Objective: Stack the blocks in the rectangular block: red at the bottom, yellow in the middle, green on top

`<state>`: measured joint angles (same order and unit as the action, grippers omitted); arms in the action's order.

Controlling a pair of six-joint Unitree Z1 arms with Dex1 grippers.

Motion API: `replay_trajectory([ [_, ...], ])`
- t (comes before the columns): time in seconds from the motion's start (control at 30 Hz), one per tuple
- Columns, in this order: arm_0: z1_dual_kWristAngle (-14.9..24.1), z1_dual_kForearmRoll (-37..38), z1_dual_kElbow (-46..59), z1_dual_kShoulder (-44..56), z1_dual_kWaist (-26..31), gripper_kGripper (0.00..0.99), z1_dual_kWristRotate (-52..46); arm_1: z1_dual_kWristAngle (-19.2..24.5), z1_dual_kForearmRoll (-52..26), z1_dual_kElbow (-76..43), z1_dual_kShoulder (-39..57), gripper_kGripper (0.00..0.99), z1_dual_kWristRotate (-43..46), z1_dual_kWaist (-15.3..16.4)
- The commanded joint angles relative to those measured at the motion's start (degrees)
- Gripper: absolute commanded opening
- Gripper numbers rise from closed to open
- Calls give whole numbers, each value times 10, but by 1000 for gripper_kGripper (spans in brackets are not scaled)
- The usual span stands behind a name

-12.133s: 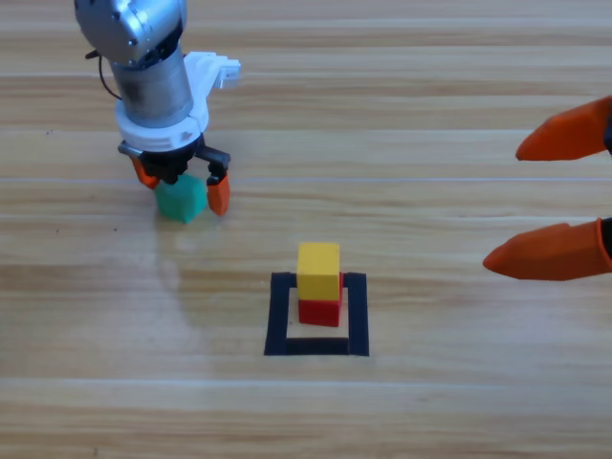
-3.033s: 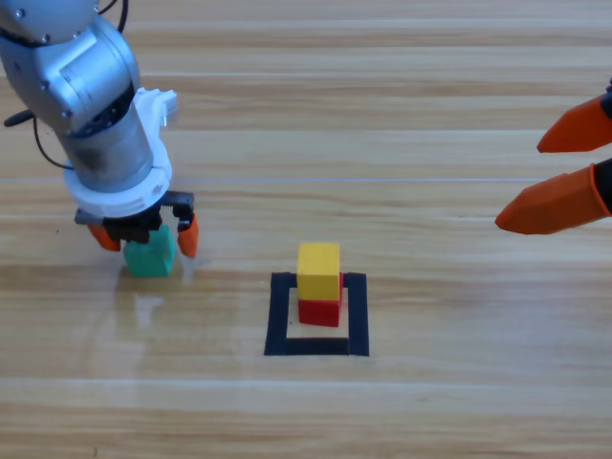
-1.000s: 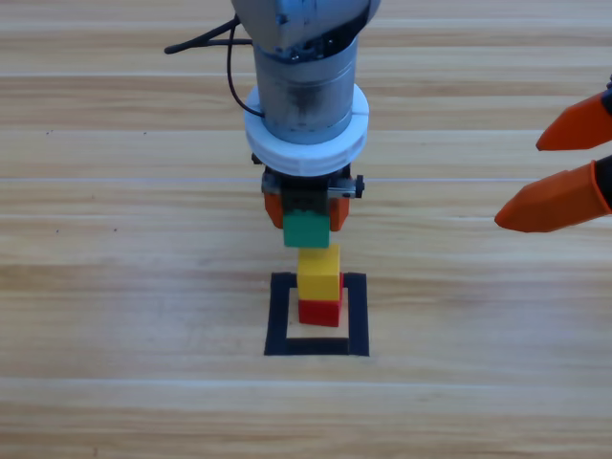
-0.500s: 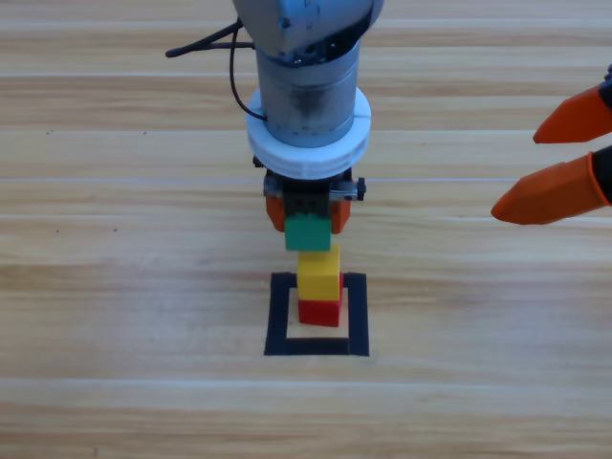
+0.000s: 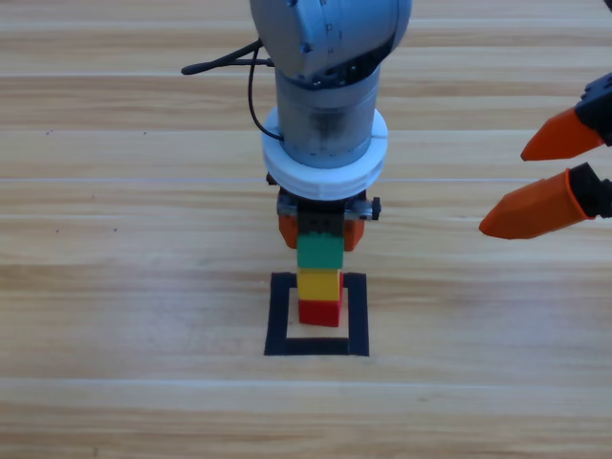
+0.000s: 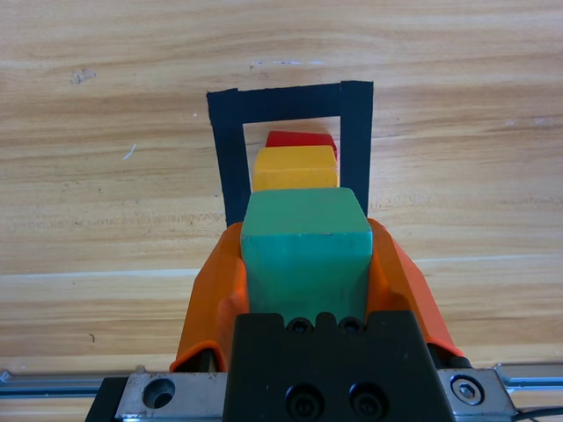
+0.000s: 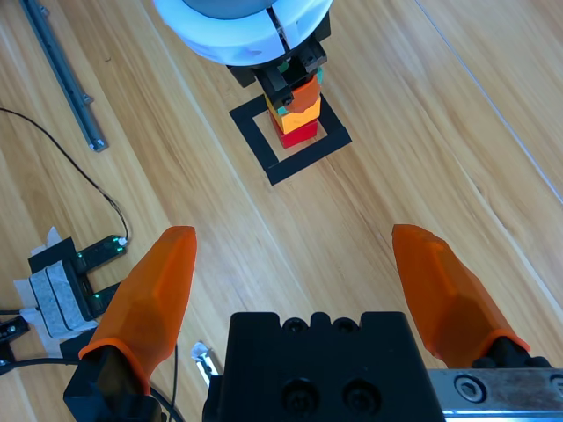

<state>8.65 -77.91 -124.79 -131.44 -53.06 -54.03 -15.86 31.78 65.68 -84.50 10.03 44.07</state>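
Left pincer (image 5: 320,232) pinching green cube (image 5: 319,251) directly over yellow cube (image 5: 318,284), yellow on red cube (image 5: 319,312) inside black tape square (image 5: 278,316) on worktop (image 5: 115,316), right pincer (image 5: 550,172) spread at right edge, no readable writing.

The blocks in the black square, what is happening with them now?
The left claw is shut on the green block and holds it right over the yellow block, which sits on the red block inside the black tape square. The right claw waits open at the right edge.
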Motion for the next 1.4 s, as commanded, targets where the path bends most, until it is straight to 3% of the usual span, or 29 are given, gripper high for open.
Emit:
replay_trajectory([
  [0.03, -3, 4, 10, -33, -11, 0, -6, -12, 12, -1, -19, 982, 3, -15],
  [1.4, 12, 14, 17, -35, -5, 0, 6, -18, 12, 1, -23, 982, 3, -15],
])
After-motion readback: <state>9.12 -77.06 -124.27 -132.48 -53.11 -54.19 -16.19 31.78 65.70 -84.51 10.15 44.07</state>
